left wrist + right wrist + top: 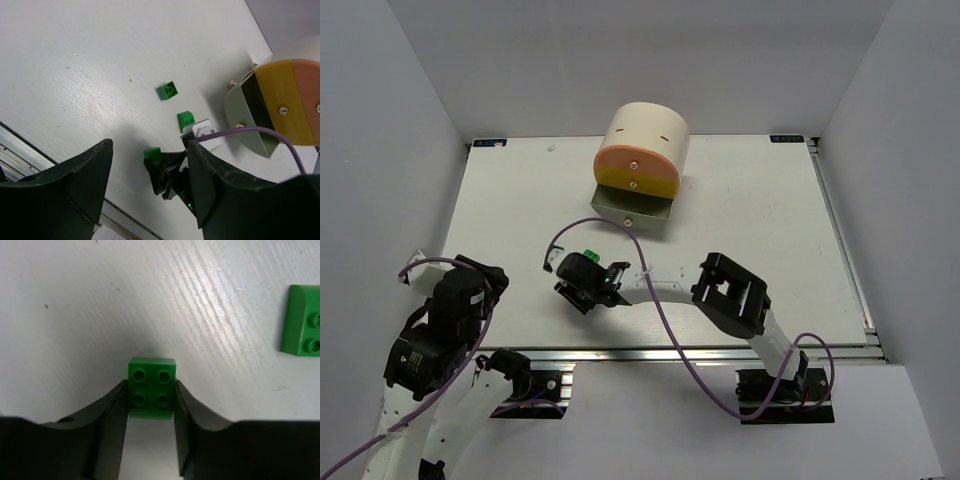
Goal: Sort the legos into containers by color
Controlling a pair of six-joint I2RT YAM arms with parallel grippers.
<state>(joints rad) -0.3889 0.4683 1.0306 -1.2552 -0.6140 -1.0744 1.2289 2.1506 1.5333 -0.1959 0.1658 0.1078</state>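
As the small green square studded plastic brick point(152, 374) sits on the white surface point(75, 300), my right tool point(150, 392) pinches its flat sides, squared for lifting; my left tool point(150, 147) hangs open, empty.

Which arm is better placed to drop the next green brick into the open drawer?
Right. The right gripper is closed on a green brick, close in front of the open drawer. The left gripper is open and empty, farther off at the near-left.
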